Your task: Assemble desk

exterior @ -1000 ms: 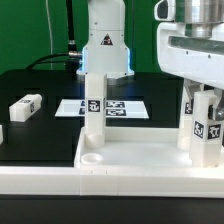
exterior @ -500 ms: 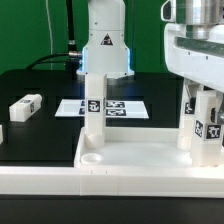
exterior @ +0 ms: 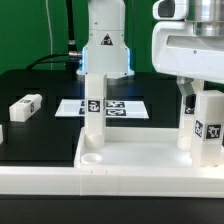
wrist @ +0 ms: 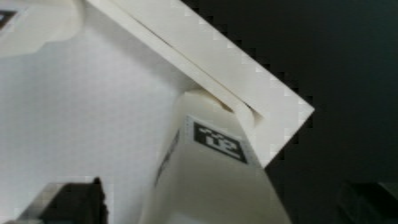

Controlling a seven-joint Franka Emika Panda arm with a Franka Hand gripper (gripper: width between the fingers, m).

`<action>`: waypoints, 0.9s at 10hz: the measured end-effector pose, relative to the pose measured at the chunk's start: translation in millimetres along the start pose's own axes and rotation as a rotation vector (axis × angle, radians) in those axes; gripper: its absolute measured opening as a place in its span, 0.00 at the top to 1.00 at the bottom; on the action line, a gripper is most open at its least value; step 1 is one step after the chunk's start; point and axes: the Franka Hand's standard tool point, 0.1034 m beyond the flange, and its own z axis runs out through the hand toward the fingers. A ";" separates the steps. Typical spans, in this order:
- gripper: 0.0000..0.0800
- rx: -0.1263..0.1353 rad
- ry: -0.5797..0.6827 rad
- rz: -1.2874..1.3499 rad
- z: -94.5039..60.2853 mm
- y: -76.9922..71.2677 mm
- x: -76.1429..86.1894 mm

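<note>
The desk top (exterior: 135, 160) lies flat on the black table (exterior: 40, 125), near the front edge, its raised rim facing up. One leg (exterior: 94, 107) stands upright in the top's far-left corner as seen in the exterior view, tag facing forward; an open round socket (exterior: 91, 157) sits at the near-left corner, just in front of it. A second leg (exterior: 189, 120) stands upright at the far-right side. The fingers (exterior: 210, 125) hang at the exterior view's right, just beside this second leg and partly hidden by it; a tagged white block there cannot be separated clearly from the arm's own body. The fingers are spread, not clamped on anything. The wrist view shows a tagged leg (wrist: 210, 165) seated in a corner of the rim (wrist: 214, 60), seen from above. A loose leg (exterior: 24, 106) lies on its side on the table, well apart to the left. The marker board (exterior: 125, 108) lies flat behind the top.
</note>
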 end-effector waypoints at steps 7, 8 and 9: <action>0.19 -0.035 0.024 -0.572 -2.0 1.1 4.2; 0.19 -0.036 0.023 -0.629 -1.9 1.3 4.4; 0.19 -0.037 0.023 -0.694 -2.0 1.6 4.8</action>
